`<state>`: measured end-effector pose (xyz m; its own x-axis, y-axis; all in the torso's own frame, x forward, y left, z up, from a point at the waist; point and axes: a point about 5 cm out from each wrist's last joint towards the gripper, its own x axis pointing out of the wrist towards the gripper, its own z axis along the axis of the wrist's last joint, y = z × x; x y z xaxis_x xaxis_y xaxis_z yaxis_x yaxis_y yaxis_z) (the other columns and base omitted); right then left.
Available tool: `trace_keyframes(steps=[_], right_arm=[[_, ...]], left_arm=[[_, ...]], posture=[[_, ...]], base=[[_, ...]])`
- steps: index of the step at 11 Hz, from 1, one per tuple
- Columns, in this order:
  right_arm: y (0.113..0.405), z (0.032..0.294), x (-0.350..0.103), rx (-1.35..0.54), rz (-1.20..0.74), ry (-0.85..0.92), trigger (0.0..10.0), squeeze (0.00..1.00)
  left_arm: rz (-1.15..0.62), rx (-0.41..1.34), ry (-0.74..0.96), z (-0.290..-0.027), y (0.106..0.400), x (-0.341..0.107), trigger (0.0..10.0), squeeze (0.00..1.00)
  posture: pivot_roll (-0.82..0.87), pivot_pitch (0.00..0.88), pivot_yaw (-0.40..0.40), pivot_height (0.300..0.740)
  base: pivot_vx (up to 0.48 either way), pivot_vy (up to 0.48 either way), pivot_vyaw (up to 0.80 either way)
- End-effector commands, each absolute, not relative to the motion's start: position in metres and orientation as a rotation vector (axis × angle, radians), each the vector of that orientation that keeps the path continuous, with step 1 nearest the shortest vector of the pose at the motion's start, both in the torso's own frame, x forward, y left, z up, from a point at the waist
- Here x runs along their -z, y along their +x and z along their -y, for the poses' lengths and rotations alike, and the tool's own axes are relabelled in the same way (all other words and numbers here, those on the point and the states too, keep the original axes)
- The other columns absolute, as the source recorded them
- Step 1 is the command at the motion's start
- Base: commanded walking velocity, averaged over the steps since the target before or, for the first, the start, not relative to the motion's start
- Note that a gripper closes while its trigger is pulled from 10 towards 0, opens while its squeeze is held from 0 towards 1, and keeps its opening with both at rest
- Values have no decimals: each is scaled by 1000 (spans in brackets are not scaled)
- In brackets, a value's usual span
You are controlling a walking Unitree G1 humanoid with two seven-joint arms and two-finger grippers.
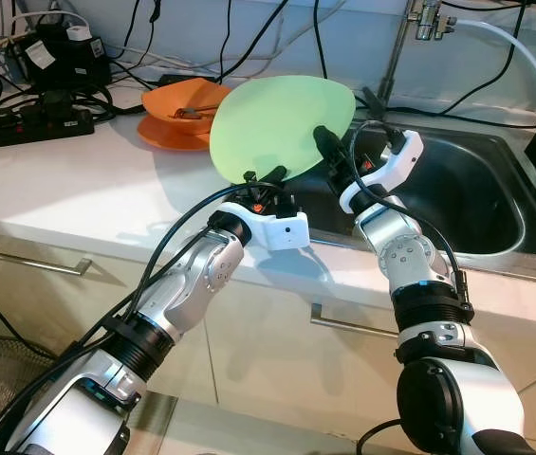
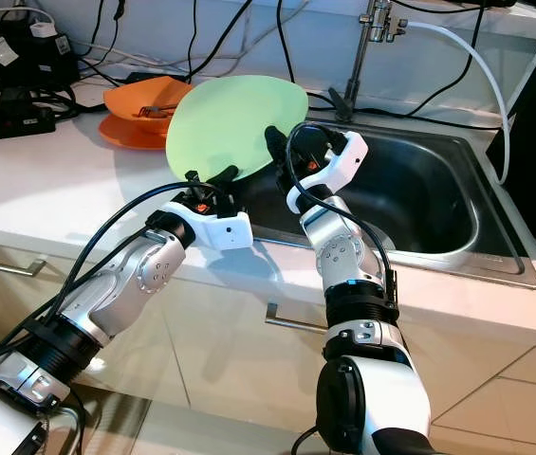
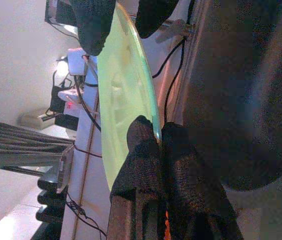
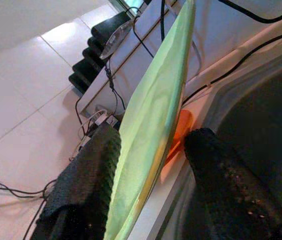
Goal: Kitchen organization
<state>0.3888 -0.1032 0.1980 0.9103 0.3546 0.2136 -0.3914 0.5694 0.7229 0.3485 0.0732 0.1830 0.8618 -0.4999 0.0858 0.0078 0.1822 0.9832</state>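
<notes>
Green plate (image 1: 282, 123) held tilted up over bench (image 1: 78, 180) edge beside sink (image 1: 476, 190), left pincer (image 1: 266, 177) clenched on lower rim, right pincer (image 4: 150, 165) straddling rim, fingers apart, orange plates (image 1: 177, 118) behind.

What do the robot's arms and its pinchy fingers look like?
Both arms are shiny silver with black ring joints and loose black cables running along them. The left gripper and right gripper each sit on a white wrist block and have two long black, rough-textured fingers.
</notes>
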Motion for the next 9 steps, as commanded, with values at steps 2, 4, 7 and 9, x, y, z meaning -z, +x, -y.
trace_keyframes(steps=[2, 4, 7, 9], right_arm=[[391, 105, -199, -427, 45, 861, 0, 0], [391, 105, -199, -427, 42, 864, 0, 0], [391, 103, -197, -430, 34, 867, 0, 0], [390, 102, -195, -430, 27, 871, 0, 0]], left_arm=[[515, 356, 1349, -67, 348, -201, 10000, 0], [526, 352, 1355, -67, 347, -202, 10000, 0], [547, 342, 1369, -67, 347, -204, 10000, 0], [560, 345, 1371, -66, 346, -205, 10000, 1000]], posture=[[239, 0, -32, 740], [241, 0, -33, 740], [243, 0, -35, 740], [244, 0, -35, 740]], base=[[0, 0, 0], [0, 0, 0], [0, 0, 0], [0, 0, 0]])
